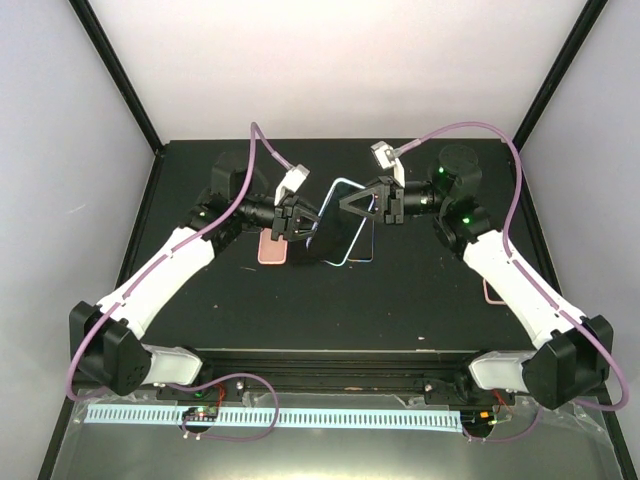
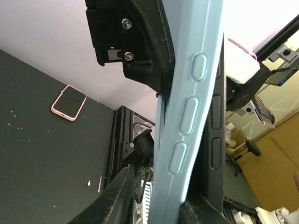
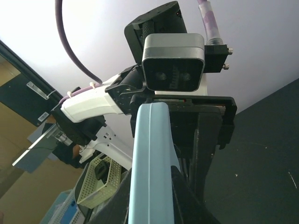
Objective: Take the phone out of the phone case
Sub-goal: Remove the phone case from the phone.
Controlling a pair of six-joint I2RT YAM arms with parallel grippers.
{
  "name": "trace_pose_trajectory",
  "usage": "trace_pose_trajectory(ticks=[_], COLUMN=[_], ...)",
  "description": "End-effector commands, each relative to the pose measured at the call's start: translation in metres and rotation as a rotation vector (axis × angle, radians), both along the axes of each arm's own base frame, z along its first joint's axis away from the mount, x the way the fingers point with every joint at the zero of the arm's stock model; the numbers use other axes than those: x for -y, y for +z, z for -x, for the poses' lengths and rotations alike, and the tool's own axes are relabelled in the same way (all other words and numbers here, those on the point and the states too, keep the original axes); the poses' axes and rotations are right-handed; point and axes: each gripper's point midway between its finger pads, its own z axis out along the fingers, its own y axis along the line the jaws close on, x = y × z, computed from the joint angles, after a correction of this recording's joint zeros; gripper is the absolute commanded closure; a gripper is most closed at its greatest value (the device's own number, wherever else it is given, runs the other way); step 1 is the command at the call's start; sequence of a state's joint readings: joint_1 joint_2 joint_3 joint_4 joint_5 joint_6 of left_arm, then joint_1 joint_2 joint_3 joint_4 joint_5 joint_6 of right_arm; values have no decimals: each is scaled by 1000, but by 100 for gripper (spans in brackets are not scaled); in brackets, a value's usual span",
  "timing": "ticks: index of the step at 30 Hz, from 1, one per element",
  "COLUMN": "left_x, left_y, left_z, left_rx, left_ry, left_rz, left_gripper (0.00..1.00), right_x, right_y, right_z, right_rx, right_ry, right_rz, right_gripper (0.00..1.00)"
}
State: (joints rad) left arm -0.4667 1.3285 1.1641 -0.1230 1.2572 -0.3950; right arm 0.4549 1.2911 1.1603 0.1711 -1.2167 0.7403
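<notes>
Left hand point(image 1: 300, 222) seemingly clamps the phone case point(image 1: 342, 243); right hand point(image 1: 338, 205) clamps it too.

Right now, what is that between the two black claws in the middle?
A phone in a light-blue rubbery case, spanning the gap from the left gripper to the right gripper, which is clamped on its edge. The top view shows it.

Pink phone point(image 1: 270, 251) half hidden, blue case point(image 2: 196, 93) ends in view
</notes>
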Motion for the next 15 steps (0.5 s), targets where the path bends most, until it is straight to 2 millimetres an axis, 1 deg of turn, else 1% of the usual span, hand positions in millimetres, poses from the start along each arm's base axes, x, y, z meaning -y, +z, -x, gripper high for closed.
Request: trace_pose_trajectory(ticks=[1,3,5,6,8,12,15], left_x=[15,13,10,8,6,-1,-7], left_y=[32,30,34,34,34,30,26], left_z=[-17,-13,-10,-10,-12,-21,-30], left_rx=[126,83,70,47,25,-23,-65], left_ry=[90,81,74,75,87,128,170], left_rz=[52,69,107,110,120,119,126], left_gripper=[84,89,96,98,98,98,98], right_x=[-21,-19,-17,-16,-13,-3,8], right_y=[-14,-11,-7,-5,-3,-5,-5], right_z=[50,43,35,30,19,-9,-28], right_rx=[-90,-87,-87,-86,-89,-98,-97], right_ry=[277,262,246,233,198,85,3], right_rz=[55,59,57,57,60,72,74], right_gripper=[99,99,99,97,92,81,65])
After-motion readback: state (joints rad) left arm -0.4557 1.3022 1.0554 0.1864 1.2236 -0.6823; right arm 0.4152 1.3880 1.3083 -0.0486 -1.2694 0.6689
